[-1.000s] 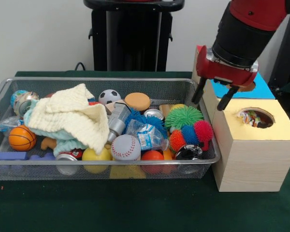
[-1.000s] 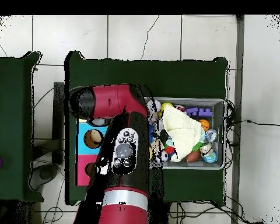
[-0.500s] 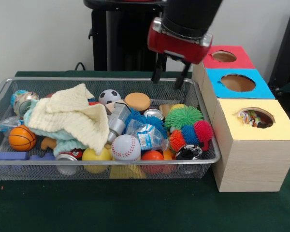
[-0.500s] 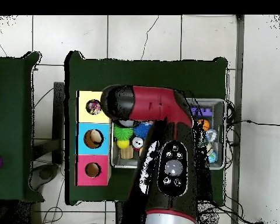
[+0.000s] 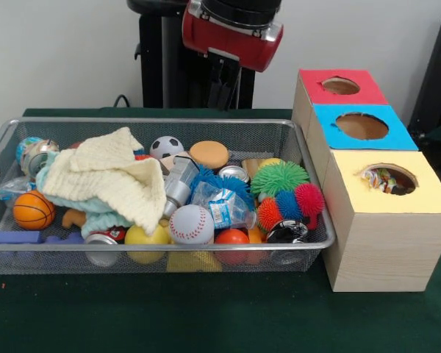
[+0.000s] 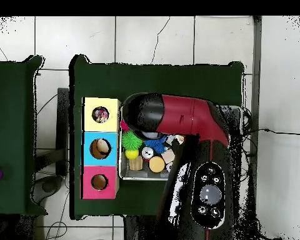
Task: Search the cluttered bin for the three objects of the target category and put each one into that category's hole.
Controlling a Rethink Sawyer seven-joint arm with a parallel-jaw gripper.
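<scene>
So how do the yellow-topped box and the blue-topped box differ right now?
The yellow-topped box has something colourful showing in its hole, while the blue-topped box shows only plain brown inside its hole. In the front view the yellow one stands nearest the camera, at the end of the row; the blue one sits in the middle, between it and the red-topped box. Both are pale wooden boxes with one round hole on top.

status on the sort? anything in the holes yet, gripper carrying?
Done: something multicoloured lies in the yellow box's hole; I cannot tell how many items. The blue hole and red hole look empty. In hand: nothing visible; the gripper hangs above the bin's far edge, its fingers closed. Left: the bin is full of balls, cans and a cloth.
</scene>
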